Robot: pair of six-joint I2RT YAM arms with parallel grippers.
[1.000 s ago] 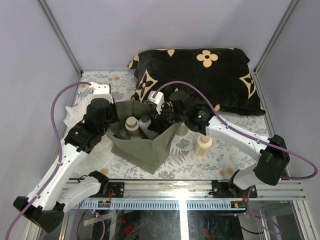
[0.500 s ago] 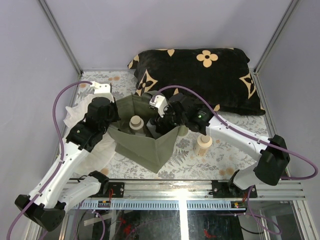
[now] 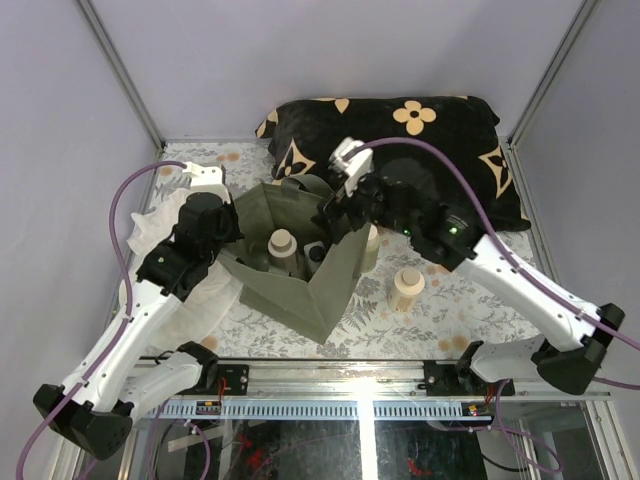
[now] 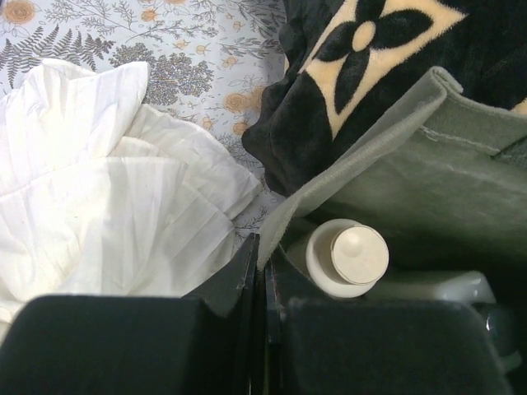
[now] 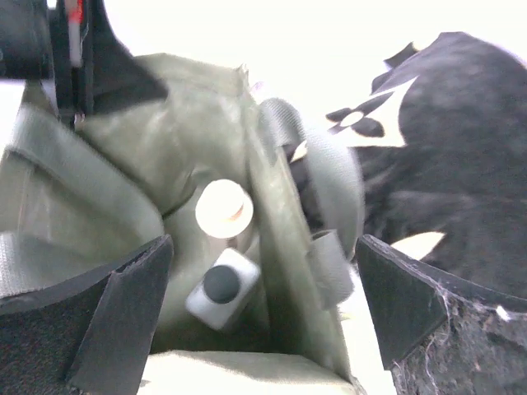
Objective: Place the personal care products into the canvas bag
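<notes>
At the left edge of the worktop [image 3: 450, 310] lies a crumpled white cloth [image 3: 190, 295]. Over it, the left gripper [image 3: 228, 240] is clenched on the left rim of the olive bag [image 3: 300, 285]; the wrist view shows its fingers [image 4: 247, 271] pressed together with the fabric edge pinched between them. The bag stands open near the middle of the worktop, just in front of the black cushion [image 3: 400, 150] that lies along the far edge.

Inside the bag a tan bottle [image 3: 282, 243] stands upright, cap up, near the left wall. Just to its right lies a white bottle with a dark cap [image 3: 315, 255], also inside the bag.

The right gripper [image 3: 333, 215] hangs over the bag's far right rim, released: its two pads [image 5: 123, 313] stand wide apart with nothing between them, and the bag's inside shows between them.

Right of the bag, apart from it, a second tan bottle [image 3: 407, 288] stands upright on the worktop toward the near edge.
</notes>
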